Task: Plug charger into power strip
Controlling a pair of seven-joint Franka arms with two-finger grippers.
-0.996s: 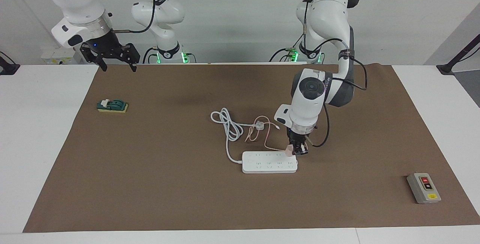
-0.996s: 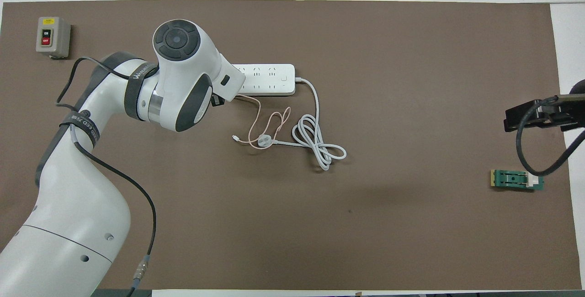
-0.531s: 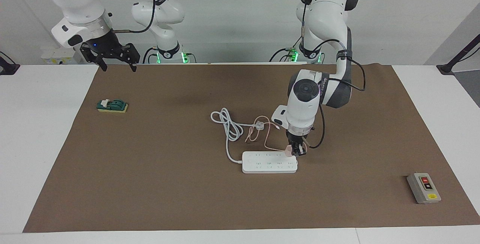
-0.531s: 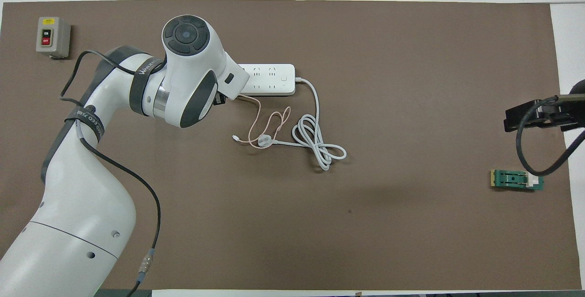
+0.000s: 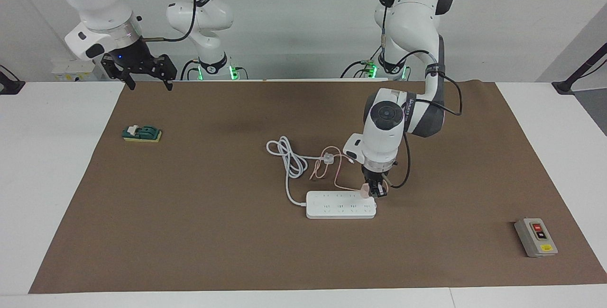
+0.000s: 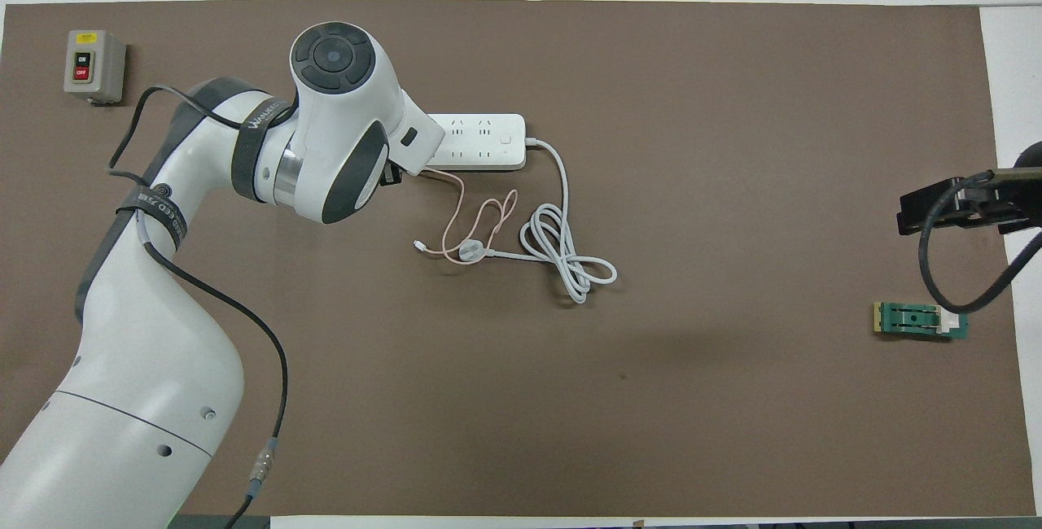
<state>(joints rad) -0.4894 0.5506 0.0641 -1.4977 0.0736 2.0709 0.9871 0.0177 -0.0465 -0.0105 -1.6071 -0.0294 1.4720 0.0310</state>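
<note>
the left gripper (image 5: pixel 378 193) is clamping the charger (image 5: pixel 364 190) over the power strip (image 5: pixel 340 204), which is lying lengthwise along the counter's long edge, its white cord (image 5: pixel 290 158) coiling at 5 o'clock; the right gripper (image 5: pixel 148 82) is waiting, spread wide.

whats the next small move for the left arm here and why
Probably ease the left gripper straight down: it is shut on the charger, which sits over the power strip at its end toward the left arm, apparently not yet seated. The right gripper waits, open.
</note>
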